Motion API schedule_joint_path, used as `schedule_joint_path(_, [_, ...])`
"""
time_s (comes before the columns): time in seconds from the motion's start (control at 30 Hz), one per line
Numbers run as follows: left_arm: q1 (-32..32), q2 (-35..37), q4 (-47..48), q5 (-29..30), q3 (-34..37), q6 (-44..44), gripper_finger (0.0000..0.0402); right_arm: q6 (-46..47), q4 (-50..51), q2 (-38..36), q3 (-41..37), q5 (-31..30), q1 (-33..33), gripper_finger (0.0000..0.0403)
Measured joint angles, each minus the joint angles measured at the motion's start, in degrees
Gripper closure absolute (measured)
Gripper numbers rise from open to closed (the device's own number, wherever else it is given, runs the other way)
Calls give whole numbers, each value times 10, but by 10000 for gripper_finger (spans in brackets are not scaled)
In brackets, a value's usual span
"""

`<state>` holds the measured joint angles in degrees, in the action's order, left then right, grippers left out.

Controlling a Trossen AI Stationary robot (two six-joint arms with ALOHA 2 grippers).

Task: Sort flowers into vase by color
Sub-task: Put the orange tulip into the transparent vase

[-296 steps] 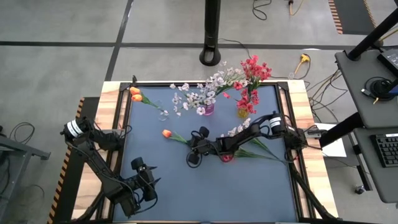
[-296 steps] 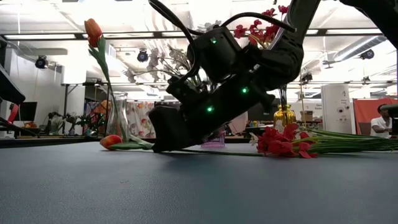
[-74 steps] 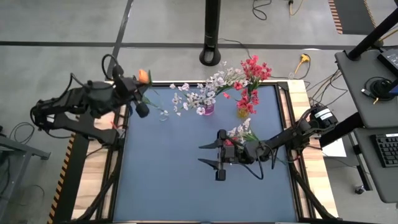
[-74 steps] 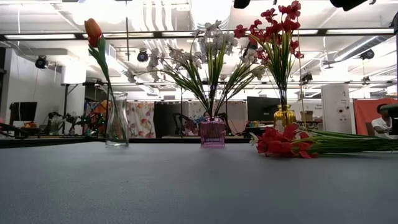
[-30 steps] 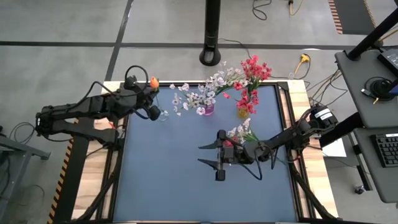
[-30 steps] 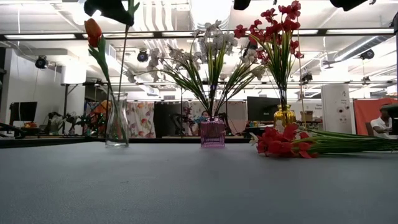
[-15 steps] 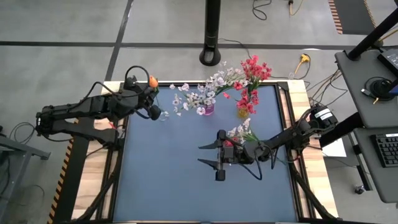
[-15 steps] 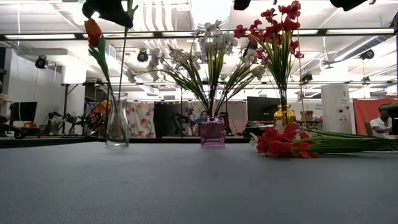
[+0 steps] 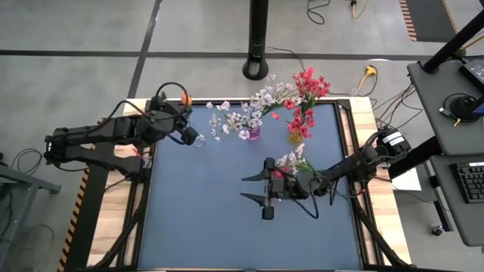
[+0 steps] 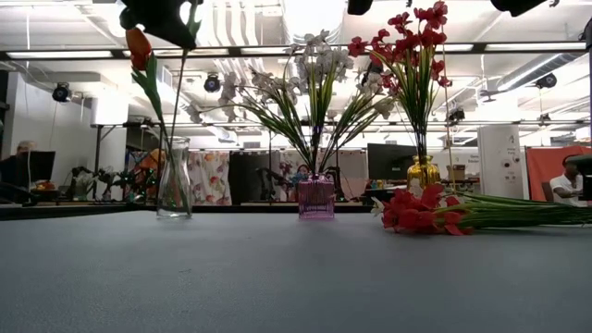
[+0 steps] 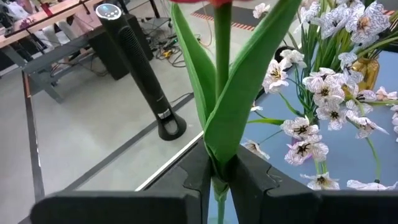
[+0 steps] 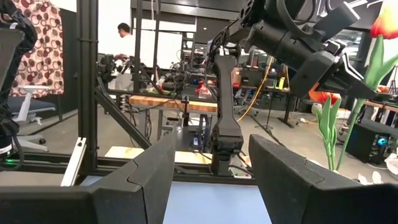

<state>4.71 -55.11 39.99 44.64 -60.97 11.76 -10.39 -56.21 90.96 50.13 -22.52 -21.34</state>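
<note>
An orange tulip (image 12: 384, 23) on a green stem stands upright over the clear glass vase (image 9: 198, 138) at the table's far left, with my left gripper (image 9: 181, 121) shut on it. The vase (image 10: 173, 178) holds another orange tulip (image 10: 138, 43). White flowers fill the pink vase (image 10: 316, 198). Red flowers stand in the amber vase (image 10: 424, 173). A red spray (image 10: 421, 211) and a white spray (image 9: 293, 159) lie flat on the mat. My right gripper (image 9: 248, 188) hangs open above mid-table, with nothing between its fingers. My left gripper pinches the tulip's stem (image 11: 219, 182) between its two fingers, just below where the long leaves (image 11: 239, 93) sprout. The fingers come from the table's left, slanting a little downward, and lie across the stem. The stem (image 10: 174, 97) hangs below them into the glass vase's mouth.
The three vases stand in a row along the far edge. A black pole base (image 9: 257, 68) stands on the floor beyond it. The near half of the blue mat (image 9: 227, 234) is bare. A person (image 12: 125, 31) shows in the room behind.
My left gripper has risen and moved from the table's near left to above the glass vase, and the tulip stem is now in it. My right arm has risen and moved across, and its gripper has opened.
</note>
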Motion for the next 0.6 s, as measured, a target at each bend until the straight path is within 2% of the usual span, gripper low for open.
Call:
schedule_joint_path(0.3, [0,0,0,0,0,23,362,-3,0,0,0,0,0,204])
schedule_joint_path(0.6, [0,0,10,0,0,23,306,-7,0,0,0,0,0,204])
